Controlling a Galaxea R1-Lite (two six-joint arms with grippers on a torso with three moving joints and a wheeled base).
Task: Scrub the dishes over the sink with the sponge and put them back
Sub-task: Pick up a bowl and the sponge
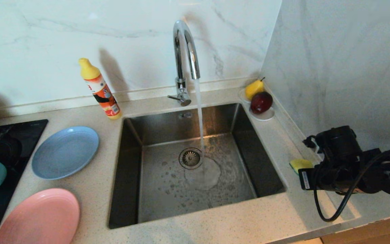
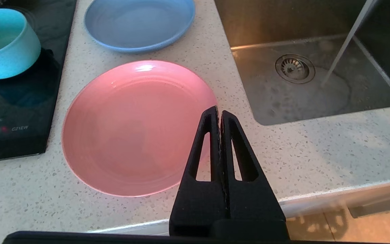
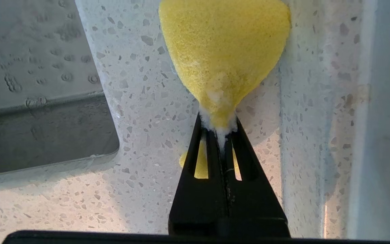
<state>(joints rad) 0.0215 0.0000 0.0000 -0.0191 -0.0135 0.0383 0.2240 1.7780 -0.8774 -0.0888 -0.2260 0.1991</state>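
right claw pinching one sponge | two plates | one bowl

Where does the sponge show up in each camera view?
Head view: sponge on the counter right of the sink, just ahead of the right claw.
Left wrist view: not in it.
Right wrist view: upper middle, pinched in the right claw.
Shared landmark: the sink.
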